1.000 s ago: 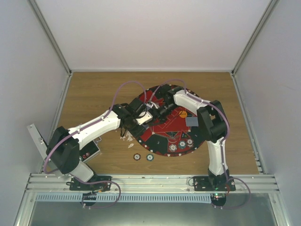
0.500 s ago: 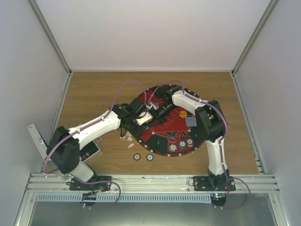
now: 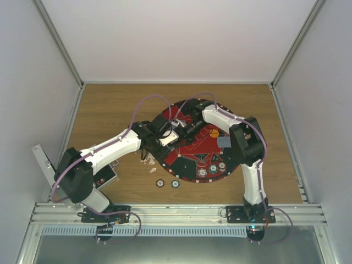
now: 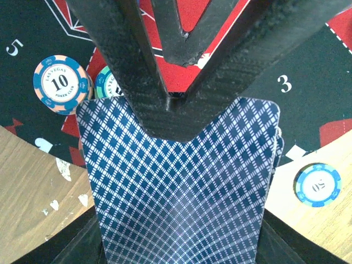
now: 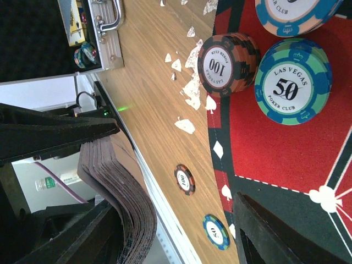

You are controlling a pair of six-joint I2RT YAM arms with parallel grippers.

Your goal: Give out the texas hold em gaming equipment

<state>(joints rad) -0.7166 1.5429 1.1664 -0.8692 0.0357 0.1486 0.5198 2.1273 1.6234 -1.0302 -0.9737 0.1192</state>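
Note:
My left gripper [image 3: 168, 138] is shut on a deck of playing cards [image 4: 181, 181] with blue diamond-patterned backs, held above the left rim of the round red-and-black mat [image 3: 193, 157]. My right gripper [image 3: 184, 131] meets it from the right, jaws open. One of its fingers [image 5: 77, 234] lies against the deck's curved edge [image 5: 124, 192]; the other finger [image 5: 267, 231] stands far off. Below lie a "10" chip [image 4: 60, 82], a teal chip [image 4: 106, 83] and a blue "50" chip [image 4: 317, 185]. A "100" stack [image 5: 225, 63] and a teal "50" stack [image 5: 291, 82] sit on the mat.
Two chips [image 3: 160, 183] [image 3: 175, 183] lie on the wood near the mat's front-left. Three chips [image 3: 212, 168] sit at the mat's near rim, with an orange disc [image 3: 214, 132] and a grey card [image 3: 224, 142] on its right side. A black case [image 3: 104, 177] lies open at the far left.
The right gripper's jaws have narrowed a little beside the deck. The left arm and the deck have not moved.

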